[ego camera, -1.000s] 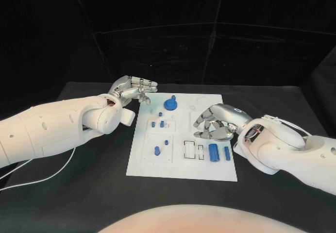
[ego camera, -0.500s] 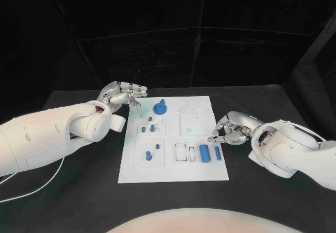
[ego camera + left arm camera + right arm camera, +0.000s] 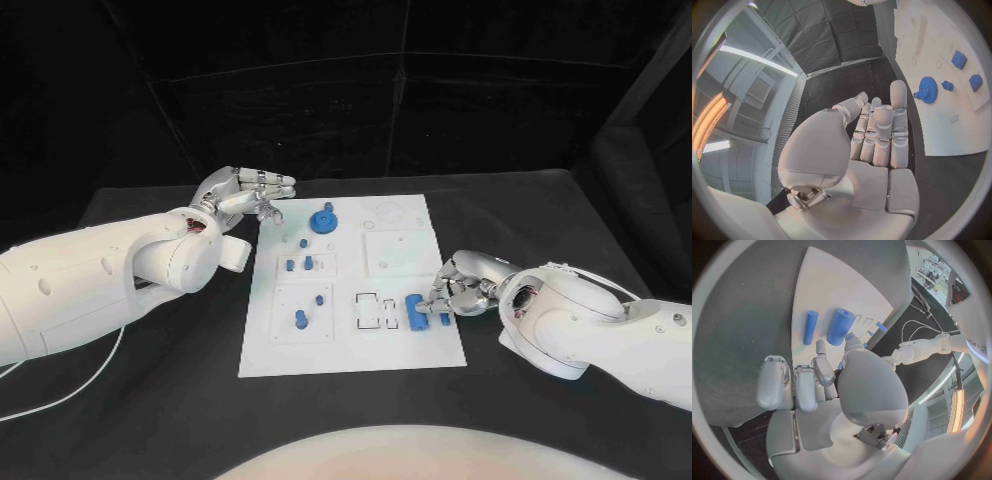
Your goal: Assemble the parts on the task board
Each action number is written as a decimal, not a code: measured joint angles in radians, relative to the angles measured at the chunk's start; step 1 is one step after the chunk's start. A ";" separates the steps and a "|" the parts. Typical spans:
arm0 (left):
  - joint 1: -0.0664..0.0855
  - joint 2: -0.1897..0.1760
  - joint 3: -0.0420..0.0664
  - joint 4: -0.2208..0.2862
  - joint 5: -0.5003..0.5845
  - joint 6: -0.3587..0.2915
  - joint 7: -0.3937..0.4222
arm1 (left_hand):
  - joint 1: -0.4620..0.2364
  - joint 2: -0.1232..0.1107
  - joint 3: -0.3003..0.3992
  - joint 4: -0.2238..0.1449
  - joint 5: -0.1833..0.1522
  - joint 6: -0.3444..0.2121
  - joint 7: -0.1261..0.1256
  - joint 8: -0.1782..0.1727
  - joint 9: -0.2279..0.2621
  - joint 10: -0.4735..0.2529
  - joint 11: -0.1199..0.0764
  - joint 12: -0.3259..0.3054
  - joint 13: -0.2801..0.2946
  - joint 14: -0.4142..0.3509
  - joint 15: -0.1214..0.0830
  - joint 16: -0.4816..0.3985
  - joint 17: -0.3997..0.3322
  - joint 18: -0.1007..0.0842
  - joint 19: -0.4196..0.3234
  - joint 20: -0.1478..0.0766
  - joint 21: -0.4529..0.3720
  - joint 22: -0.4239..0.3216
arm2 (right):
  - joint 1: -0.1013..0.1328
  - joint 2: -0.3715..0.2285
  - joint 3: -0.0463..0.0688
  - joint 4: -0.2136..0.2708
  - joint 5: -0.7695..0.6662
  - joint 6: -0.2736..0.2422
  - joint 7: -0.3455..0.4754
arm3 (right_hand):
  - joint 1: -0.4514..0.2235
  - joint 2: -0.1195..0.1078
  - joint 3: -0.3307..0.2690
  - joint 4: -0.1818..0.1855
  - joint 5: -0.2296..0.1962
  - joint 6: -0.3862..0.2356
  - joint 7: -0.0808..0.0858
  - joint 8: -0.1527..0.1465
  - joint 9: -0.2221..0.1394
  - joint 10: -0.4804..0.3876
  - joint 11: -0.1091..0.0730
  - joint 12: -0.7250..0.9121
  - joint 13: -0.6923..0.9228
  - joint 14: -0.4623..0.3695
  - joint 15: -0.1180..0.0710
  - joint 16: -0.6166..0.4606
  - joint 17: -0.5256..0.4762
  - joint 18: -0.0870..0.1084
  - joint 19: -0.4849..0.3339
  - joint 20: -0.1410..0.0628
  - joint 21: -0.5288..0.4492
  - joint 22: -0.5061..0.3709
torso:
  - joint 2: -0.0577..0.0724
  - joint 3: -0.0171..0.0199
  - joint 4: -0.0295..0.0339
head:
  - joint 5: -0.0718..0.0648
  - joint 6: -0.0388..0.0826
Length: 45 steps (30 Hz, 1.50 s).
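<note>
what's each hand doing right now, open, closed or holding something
Left hand: open, holds nothing, beside the task board.
Right hand: by the large blue cylinder; cannot tell whether it grips it.

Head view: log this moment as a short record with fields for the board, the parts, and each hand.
board: white task board lying flat on the black table
gear: blue gear at the board's far end
cylinders: thick blue cylinder and thin blue cylinder side by side on the board
left hand: beside the board's far left corner, holding nothing
right hand: at the cylinders, fingers curled, grip unclear
</note>
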 measured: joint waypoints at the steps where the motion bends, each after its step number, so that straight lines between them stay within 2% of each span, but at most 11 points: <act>1: 0.000 0.000 0.000 0.000 0.000 0.000 0.000 | 0.000 0.000 0.000 0.000 0.000 0.000 0.000 0.000 0.000 0.000 0.000 0.000 0.000 0.000 0.000 0.000 0.000 0.000 0.000 0.000 0.000 0.000 | -0.002 0.004 0.000 0.000 -0.003 0.001 -0.003 | -0.002 0.002 -0.003 0.001 0.000 -0.001 -0.001 0.006 0.003 0.000 0.000 0.000 0.003 0.000 0.000 0.002 0.002 0.000 0.000 0.000 0.000 0.000 | 0.000 0.0000 0.0000 | 0.000 -0.001; 5: 0.000 0.000 0.000 0.000 0.000 0.000 0.000 | 0.000 0.000 0.000 0.000 0.000 0.000 0.000 0.000 0.000 0.000 0.000 0.000 0.000 0.000 0.000 0.000 0.000 0.000 0.000 0.000 -0.004 0.000 | -0.005 0.013 0.000 -0.001 -0.012 0.002 -0.008 | -0.010 -0.006 -0.011 0.000 0.000 -0.001 -0.001 0.009 0.010 0.000 0.000 0.005 0.010 0.000 0.000 0.002 0.004 0.000 0.000 0.000 0.000 0.002 | 0.000 -0.0002 0.0000 | 0.000 -0.003; 9: 0.000 0.000 0.000 0.000 0.000 0.000 0.000 | 0.000 0.000 0.000 0.000 0.000 0.000 0.000 0.000 0.000 0.000 0.000 0.000 0.000 0.000 0.000 0.000 0.000 0.000 0.000 0.000 -0.004 0.000 | -0.008 0.024 0.000 -0.003 -0.022 0.002 -0.011 | -0.017 0.001 -0.018 0.001 0.000 -0.007 0.000 0.017 0.016 0.000 0.000 0.011 0.017 0.000 0.000 0.002 0.008 0.000 0.000 0.000 0.000 0.004 | 0.000 -0.0004 0.0000 | 0.001 -0.004; 17: 0.000 -0.001 0.000 0.000 0.000 0.000 0.000 | 0.000 0.000 0.000 0.000 0.000 0.000 0.000 0.000 0.000 0.000 0.000 0.000 0.000 0.000 0.000 0.000 0.000 0.000 0.000 0.000 -0.004 -0.001 | -0.019 0.043 0.000 -0.021 -0.043 0.021 -0.023 | -0.031 -0.001 -0.027 0.002 0.000 -0.011 -0.004 0.023 0.027 0.007 0.000 0.011 0.022 0.000 0.000 0.006 0.013 0.000 0.003 -0.004 0.004 0.009 | 0.000 -0.0008 0.0003 | 0.002 -0.005; 26: 0.000 -0.002 0.000 0.000 0.000 0.001 -0.001 | 0.000 0.000 0.000 0.000 0.000 0.000 0.000 0.000 0.000 0.000 0.000 0.000 0.000 0.000 0.000 0.000 0.000 0.000 0.000 0.000 -0.004 -0.001 | -0.032 0.072 0.007 -0.030 -0.074 0.038 -0.029 | -0.036 0.005 -0.027 0.002 0.002 -0.011 -0.003 0.044 0.042 0.007 0.000 0.011 0.030 0.000 0.000 0.010 0.014 0.000 0.003 -0.004 0.004 0.013 | 0.000 -0.0008 0.0013 | 0.003 -0.008; 28: 0.000 -0.003 0.000 0.000 0.000 0.001 -0.002 | 0.000 0.000 0.000 0.000 0.000 0.000 0.000 0.000 0.000 0.000 0.000 0.000 0.000 0.000 0.000 0.000 0.000 0.000 0.000 0.000 -0.004 -0.001 | -0.033 0.073 0.008 -0.030 -0.079 0.037 -0.030 | -0.039 0.008 -0.027 0.002 0.016 -0.010 -0.003 0.047 0.047 0.007 0.000 0.013 0.033 0.000 0.000 0.010 0.014 0.000 0.003 -0.004 0.004 0.014 | 0.000 -0.0010 0.0013 | 0.004 -0.009; 32: 0.000 -0.004 0.000 0.001 0.000 0.001 -0.002 | 0.000 0.000 0.000 0.000 0.000 0.000 0.000 0.000 0.000 0.000 0.000 0.000 0.000 0.000 0.000 0.000 0.000 0.000 0.000 0.000 -0.004 -0.001 | -0.037 0.073 0.008 -0.029 -0.086 0.027 -0.033 | -0.025 0.036 -0.027 0.003 0.062 -0.015 -0.007 0.061 0.063 0.013 -0.006 0.015 0.041 0.000 -0.007 0.016 0.014 0.000 0.007 -0.007 0.008 0.019 | 0.000 -0.0011 0.0012 | 0.005 -0.009; 35: 0.000 -0.005 0.000 0.002 0.000 0.001 -0.003 | 0.000 0.000 0.000 0.000 0.000 0.000 0.000 0.000 0.000 0.000 0.000 0.000 0.000 0.000 0.000 0.000 0.000 0.000 0.000 0.000 -0.004 -0.001 | -0.040 0.067 0.006 -0.021 -0.086 0.013 -0.037 | -0.013 0.049 -0.026 0.001 0.087 -0.018 -0.013 0.068 0.073 0.015 -0.007 0.015 0.047 0.000 -0.007 0.016 0.014 0.000 0.009 -0.009 0.010 0.023 | 0.000 -0.0009 0.0007 | 0.006 -0.008; 40: 0.000 -0.006 0.000 0.003 0.000 0.002 -0.004 | 0.000 0.000 0.000 0.000 0.000 0.000 0.000 0.000 0.000 0.000 0.000 0.000 0.000 0.000 0.000 0.000 -0.002 0.000 0.000 0.000 -0.004 -0.001 | -0.045 0.049 0.002 -0.002 -0.079 -0.030 -0.043 | 0.010 0.072 -0.022 -0.002 0.139 -0.017 -0.017 0.076 0.091 0.018 -0.010 0.015 0.051 0.004 -0.010 0.021 0.014 0.000 0.012 -0.013 0.015 0.028 | -0.001 -0.0012 0.0006 | 0.009 -0.007; 45: 0.000 -0.006 0.000 0.005 0.000 0.003 -0.006 | 0.000 0.000 0.000 0.000 0.000 0.000 0.000 0.000 0.000 0.000 0.000 0.000 0.000 0.000 0.000 0.000 -0.001 0.000 0.000 0.000 -0.004 -0.001 | -0.046 0.039 0.000 0.028 -0.065 -0.091 -0.045 | 0.012 0.080 -0.025 -0.005 0.153 -0.017 -0.017 0.084 0.105 0.022 -0.014 0.019 0.058 0.000 -0.014 0.028 0.014 0.000 0.012 -0.013 0.015 0.033 | -0.002 -0.0015 0.0006 | 0.011 -0.006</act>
